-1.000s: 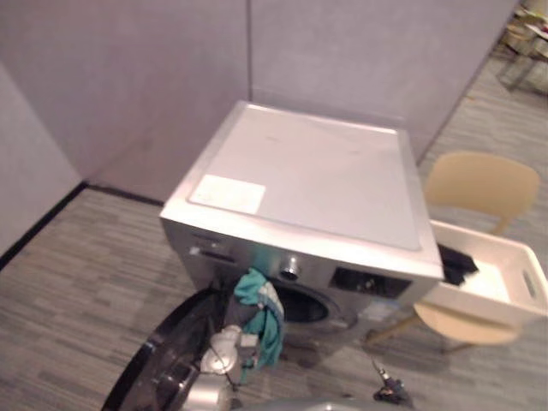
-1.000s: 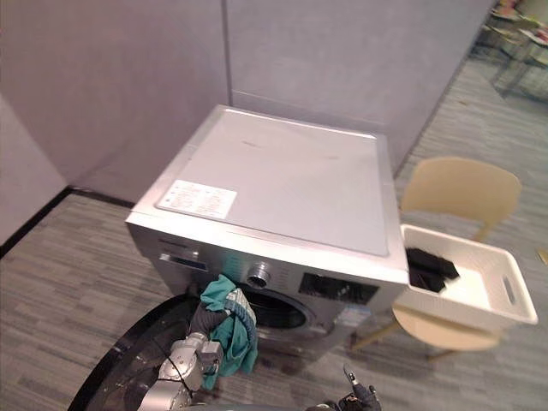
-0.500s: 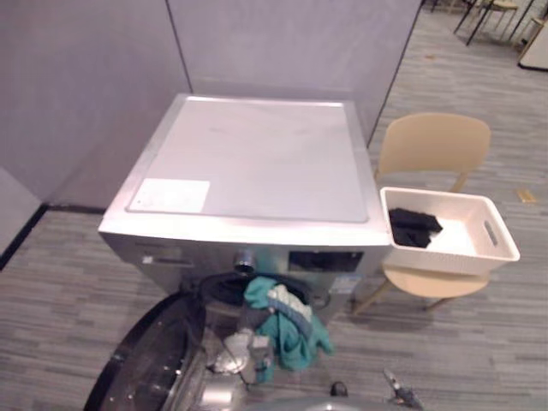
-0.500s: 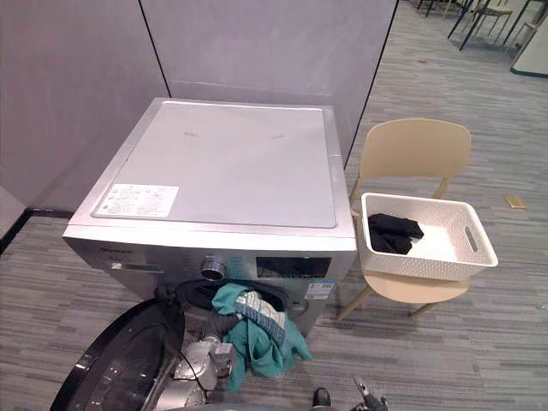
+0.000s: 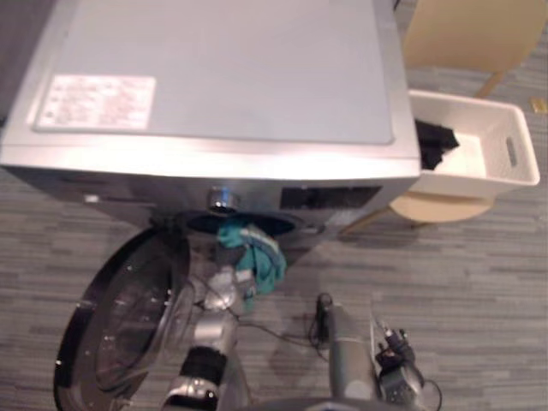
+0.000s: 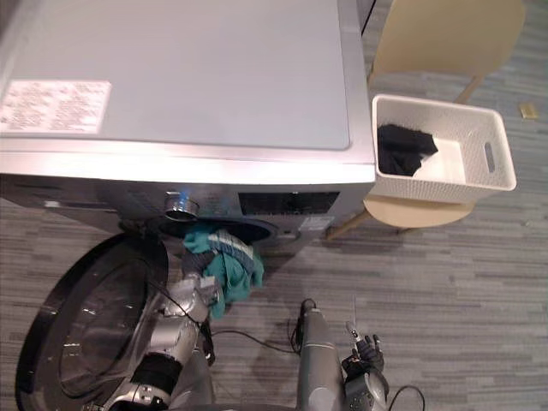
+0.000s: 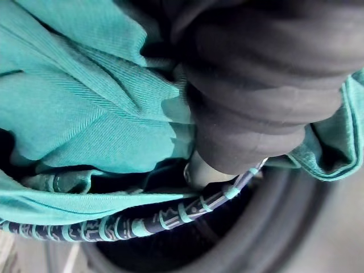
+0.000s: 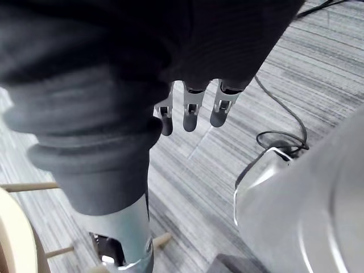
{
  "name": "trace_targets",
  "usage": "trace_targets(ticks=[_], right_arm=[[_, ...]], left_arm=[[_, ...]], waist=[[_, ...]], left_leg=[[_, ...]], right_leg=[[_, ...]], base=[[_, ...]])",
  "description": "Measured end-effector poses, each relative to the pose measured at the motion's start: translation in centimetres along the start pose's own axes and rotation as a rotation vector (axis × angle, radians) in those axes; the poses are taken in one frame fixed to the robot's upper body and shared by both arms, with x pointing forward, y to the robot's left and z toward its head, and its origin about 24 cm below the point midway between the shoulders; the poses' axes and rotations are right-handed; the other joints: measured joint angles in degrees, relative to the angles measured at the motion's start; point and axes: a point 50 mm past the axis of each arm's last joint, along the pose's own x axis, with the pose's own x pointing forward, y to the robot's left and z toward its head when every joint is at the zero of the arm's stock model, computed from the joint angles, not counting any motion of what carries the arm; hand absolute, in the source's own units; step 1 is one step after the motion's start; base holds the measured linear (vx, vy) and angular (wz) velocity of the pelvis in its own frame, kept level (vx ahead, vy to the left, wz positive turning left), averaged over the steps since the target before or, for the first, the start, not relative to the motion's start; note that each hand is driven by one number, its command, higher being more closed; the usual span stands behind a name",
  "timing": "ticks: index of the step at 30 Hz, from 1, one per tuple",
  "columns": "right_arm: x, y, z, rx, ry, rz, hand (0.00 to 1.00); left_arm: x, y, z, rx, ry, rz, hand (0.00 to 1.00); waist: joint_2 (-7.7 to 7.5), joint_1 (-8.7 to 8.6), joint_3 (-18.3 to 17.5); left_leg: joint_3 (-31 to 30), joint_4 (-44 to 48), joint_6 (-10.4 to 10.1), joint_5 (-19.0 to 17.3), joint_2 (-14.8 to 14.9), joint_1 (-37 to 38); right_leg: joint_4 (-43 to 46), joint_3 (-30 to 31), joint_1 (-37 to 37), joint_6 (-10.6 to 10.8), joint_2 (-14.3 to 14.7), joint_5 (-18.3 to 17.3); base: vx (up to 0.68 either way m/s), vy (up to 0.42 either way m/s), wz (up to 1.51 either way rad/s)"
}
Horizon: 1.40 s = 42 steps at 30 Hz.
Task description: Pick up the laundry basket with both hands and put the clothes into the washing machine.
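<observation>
While the left hand [image 6: 195,298] sat at the drum mouth in the lower centre-left of the head view, the teal garment [image 6: 227,265] hung bunched from that hand in front of the opening, not yet inside the washing machine [image 6: 180,68]. Left wrist view had teal cloth wrapped all round the hand's dark cover, fingers buried in it and gripping it. Machine door [image 6: 77,325] stood swung wide open at lower left. Right hand [image 8: 190,111] hung low at the lower right of the frame over the grey floor [image 6: 445,282], fingers straight and relaxed, nothing in it. White laundry basket [image 6: 445,184] was at upper right, sitting on the seat of the beige chair [image 6: 445,38] just beside the machine's side, well apart from both hands. One black garment [image 6: 402,147] lay in the basket's end nearest the machine.
</observation>
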Motion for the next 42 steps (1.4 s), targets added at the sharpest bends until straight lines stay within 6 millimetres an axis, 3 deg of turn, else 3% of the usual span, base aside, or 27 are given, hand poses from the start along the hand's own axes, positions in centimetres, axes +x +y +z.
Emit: trace_targets(ticks=[5,7,10,11,14,16,19,24,32,35,36,42], right_arm=[[0.0,2.2,2.3,0.068,-0.11,0.077,0.0],[-0.1,2.7,3.1,0.101,-0.15,0.099,0.0],[-0.2,3.1,3.6,0.116,-0.174,0.113,0.0],[-0.2,3.1,3.8,0.131,-0.185,0.116,0.0],[-0.2,3.1,3.7,0.164,-0.184,0.112,0.0],[-0.3,3.2,3.5,0.194,-0.175,0.111,0.0],[-0.5,3.5,3.1,0.251,-0.162,0.116,0.0],[-0.3,1.2,3.1,0.363,-0.161,0.044,0.0],[-0.6,-2.6,3.6,0.457,-0.21,-0.068,0.0],[-0.6,-2.9,4.1,0.463,-0.233,-0.062,0.0],[-0.6,-2.9,4.1,0.462,-0.235,-0.058,0.0],[-0.7,-2.3,4.0,0.439,-0.233,-0.016,0.0]], left_arm=[[4.2,-0.8,6.3,-0.061,-0.153,0.08,1.0],[6.0,-1.1,10.9,-0.101,-0.254,0.097,1.0],[7.4,-1.4,15.8,-0.13,-0.352,0.104,1.0],[8.0,-1.3,19.1,-0.172,-0.411,0.101,1.0],[8.1,-1.3,24.2,-0.233,-0.512,0.089,1.0],[8.0,-1.6,26.1,-0.267,-0.537,0.075,1.0],[7.2,-1.8,31.4,-0.265,-0.636,0.049,1.0],[5.1,-4.0,36.0,-0.153,-0.772,-0.025,1.0],[1.9,-5.9,40.1,0.186,-1.042,0.14,1.0],[1.3,-5.5,40.6,0.298,-1.123,0.227,1.0],[1.2,-5.4,40.6,0.337,-1.142,0.243,0.0],[1.4,-5.5,40.6,0.528,-1.163,0.29,0.0]], waist=[[-0.36,-0.62,3.51],[-0.69,-1.16,4.57],[-1.46,-1.85,5.29],[-1.65,-2.5,5.39],[-1.88,-2.86,5.68],[-2.28,-2.65,6.66],[-2.91,-2.9,7.34],[-3.46,-2.29,8.9],[-3.65,-2.35,10.01],[-3.65,-2.95,10.01],[-3.69,-3.03,10.03],[-3.76,-3.72,10.06]], left_leg=[[-1.74,10.08,-0.39,-3.02,2.4,-9.49],[-1.69,13.16,-0.31,-4.08,3.84,-13.07],[-1.61,15.56,-0.38,-4.87,5.15,-16.28],[-1.8,17.06,-0.34,-5.37,6.2,-18.84],[-1.76,18.78,-0.28,-5.68,7.74,-23.12],[-1.83,19.74,-0.23,-5.7,8.16,-24.74],[-2.01,21.56,-0.11,-5.96,9.73,-27.77],[-2.06,23.79,0.79,-6.45,9.92,-31.04],[-3.29,28.34,2.32,-7.28,9.67,-35.6],[-3.91,29.34,2.42,-7.33,9.64,-36.4],[-3.98,29.42,2.42,-7.33,9.65,-36.51],[-4.38,29.53,2.41,-7.31,9.5,-37.04]], right_leg=[[9.33,1.57,-10.08,-0.43,1.62,-2.0],[11.33,2.4,-14.01,-0.43,2.8,-2.0],[12.75,3.35,-17.53,-0.52,4.1,-1.92],[13.15,3.48,-19.98,-0.65,5.02,-1.68],[13.17,4.01,-24.22,-0.68,6.32,-0.37],[13.64,4.31,-25.94,-0.75,7.18,-0.11],[13.57,4.54,-28.57,-0.72,8.27,1.07],[13.48,5.53,-31.47,-0.26,9.0,3.0],[16.0,6.64,-35.17,0.48,8.8,3.78],[16.95,6.53,-35.77,0.49,8.65,3.78],[17.03,6.52,-35.84,0.49,8.65,3.78],[17.05,6.01,-35.73,0.49,8.48,3.78]], base=[[-0.05,-0.037,-0.19],[-0.08,-0.018,-0.33],[-0.08,-0.027,-0.32],[-0.09,-0.022,-0.38],[-0.06,0.001,-0.35],[-0.03,-0.018,-0.21],[-0.04,0.017,-0.26],[-0.07,0.047,-0.11],[-0.05,0.058,-0.03],[-0.02,0.042,0.01],[0.0,0.0,0.0],[0.0,0.024,0.02]])
